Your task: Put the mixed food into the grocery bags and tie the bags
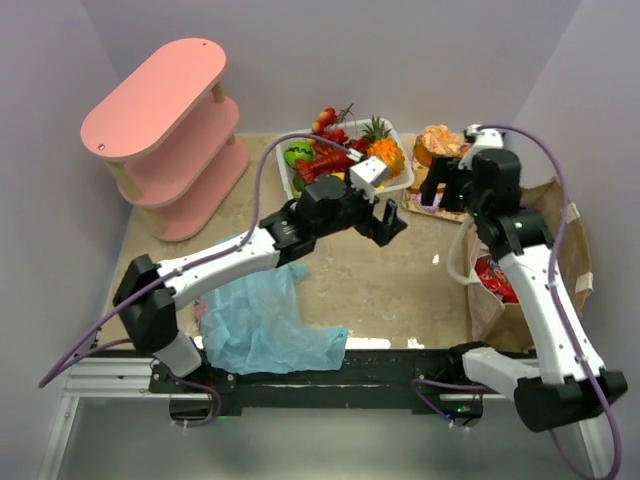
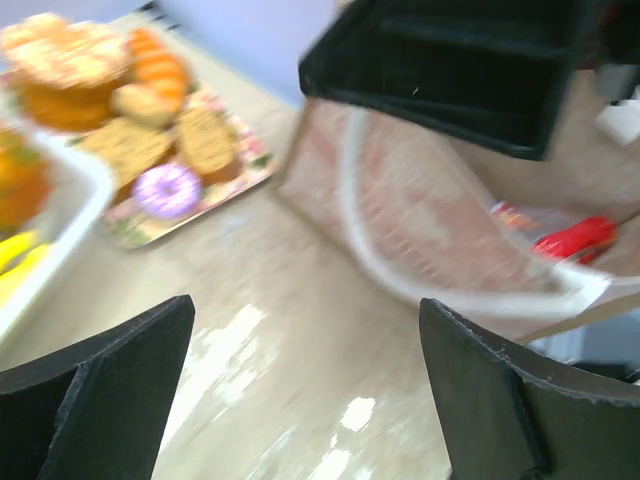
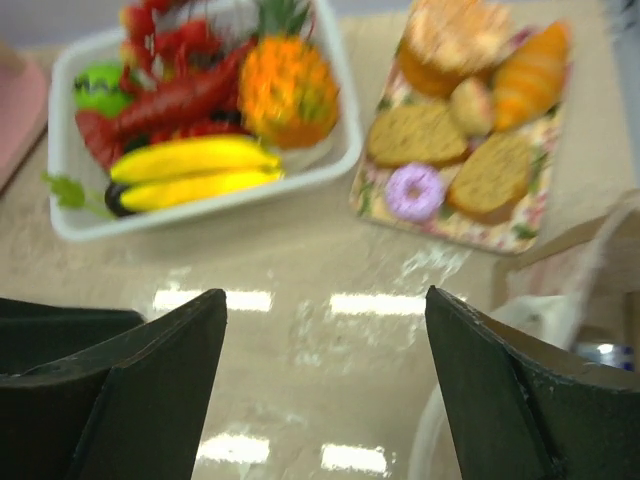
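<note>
Nearest, a metal rail (image 1: 100, 375) carries both arm bases at the edge of a beige, stone-look table (image 1: 390, 285) that shines with lamp glare. Just past it on the left lies the blue bag (image 1: 265, 320), crumpled and flat. On the right stands the paper bag (image 1: 558, 215), mouth up, with red packets (image 1: 495, 278) inside. Mid-table, the left gripper (image 1: 390, 225) hangs spread wide and empty. The right gripper (image 1: 440, 195), also wide with nothing between its fingers, hovers near the pastry tray (image 3: 455, 232). Farther back, the white basket (image 1: 405, 180) holds the rest of the food. A pink shelf (image 1: 165, 110) fills the far-left corner against lavender walls (image 1: 400, 50). Only the right wrist view separates bananas (image 3: 190, 170), lobster (image 3: 170, 100) and pineapple (image 3: 285, 85). The left wrist view, blurred, shows the paper bag's white handle (image 2: 360, 220).
</note>
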Controlling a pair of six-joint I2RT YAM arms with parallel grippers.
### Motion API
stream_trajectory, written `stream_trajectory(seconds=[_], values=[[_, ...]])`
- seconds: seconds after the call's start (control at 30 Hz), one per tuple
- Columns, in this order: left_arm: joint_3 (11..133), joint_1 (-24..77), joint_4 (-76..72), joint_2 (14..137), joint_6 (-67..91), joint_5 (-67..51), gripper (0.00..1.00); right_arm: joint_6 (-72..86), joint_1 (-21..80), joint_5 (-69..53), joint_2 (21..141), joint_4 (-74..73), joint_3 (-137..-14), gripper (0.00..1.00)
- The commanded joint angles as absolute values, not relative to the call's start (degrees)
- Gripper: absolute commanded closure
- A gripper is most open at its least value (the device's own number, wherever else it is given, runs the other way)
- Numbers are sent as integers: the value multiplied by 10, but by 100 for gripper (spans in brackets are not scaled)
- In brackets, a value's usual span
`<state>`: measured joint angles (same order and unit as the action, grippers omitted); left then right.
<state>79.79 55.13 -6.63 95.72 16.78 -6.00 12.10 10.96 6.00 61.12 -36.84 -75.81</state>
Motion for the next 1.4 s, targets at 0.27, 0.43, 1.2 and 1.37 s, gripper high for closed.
stream_trajectory(seconds=[0.27,0.43,1.2,1.37], values=[[753,417,140,822,71,-12,0,219,188,142,801,-378,-609,1],[708,417,164,790,46,25,0,261,111,183,931,-410,-609,2],[635,418,182,758,11,109,0,290,-59,287,889,-416,-581,1],[611,418,228,765,26,196,0,231,-56,213,803,-353,-566,2]])
